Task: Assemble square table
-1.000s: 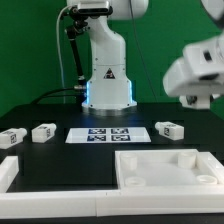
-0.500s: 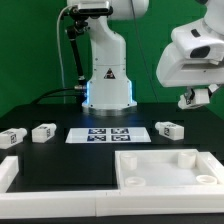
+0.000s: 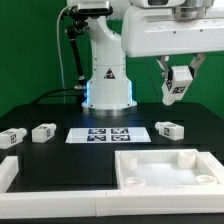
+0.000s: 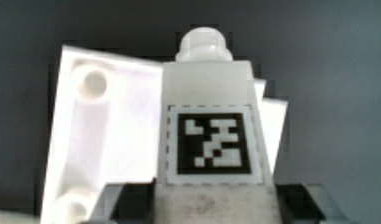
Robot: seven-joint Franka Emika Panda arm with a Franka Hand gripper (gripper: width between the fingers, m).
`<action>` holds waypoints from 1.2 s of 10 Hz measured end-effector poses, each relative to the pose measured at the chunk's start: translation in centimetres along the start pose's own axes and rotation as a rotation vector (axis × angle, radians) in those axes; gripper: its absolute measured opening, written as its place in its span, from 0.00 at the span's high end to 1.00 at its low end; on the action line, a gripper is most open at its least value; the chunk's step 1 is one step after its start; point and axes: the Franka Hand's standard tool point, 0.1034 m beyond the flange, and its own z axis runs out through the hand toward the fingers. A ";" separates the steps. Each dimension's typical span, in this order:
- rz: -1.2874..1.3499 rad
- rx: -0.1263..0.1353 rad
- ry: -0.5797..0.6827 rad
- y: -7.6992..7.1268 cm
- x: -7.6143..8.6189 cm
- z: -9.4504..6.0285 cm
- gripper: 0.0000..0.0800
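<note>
My gripper (image 3: 177, 84) hangs in the air at the exterior view's upper right, shut on a short white leg block (image 3: 176, 92). In the wrist view the leg (image 4: 219, 110) fills the middle, tag facing the camera and its peg end pointing away, gripped between the two dark fingers (image 4: 134, 202). The white square tabletop (image 3: 165, 165) with raised rim and corner holes lies at the front right; part of it shows beyond the leg in the wrist view (image 4: 98, 120). Three more legs lie on the black table: two at the left (image 3: 10, 137) (image 3: 43, 131) and one right of centre (image 3: 169, 129).
The marker board (image 3: 108, 134) lies flat at the table's middle. The robot base (image 3: 107, 80) stands behind it with a cable at its left. A white border bar (image 3: 8, 172) sits at the front left edge.
The gripper has swung from the far right toward the exterior view's left and turned, carrying the leg; it now hangs above the right-hand loose leg. The parts on the table have not moved.
</note>
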 end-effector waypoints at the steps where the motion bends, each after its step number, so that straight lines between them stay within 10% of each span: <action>1: -0.002 -0.003 0.033 -0.1 -0.2 0.1 0.64; 6: -0.007 -0.020 0.411 0.3 1.6 0.1 0.64; 10: -0.004 -0.026 0.714 1.3 7.2 -0.4 0.64; 12: -0.007 -0.035 0.786 1.3 6.6 0.3 0.64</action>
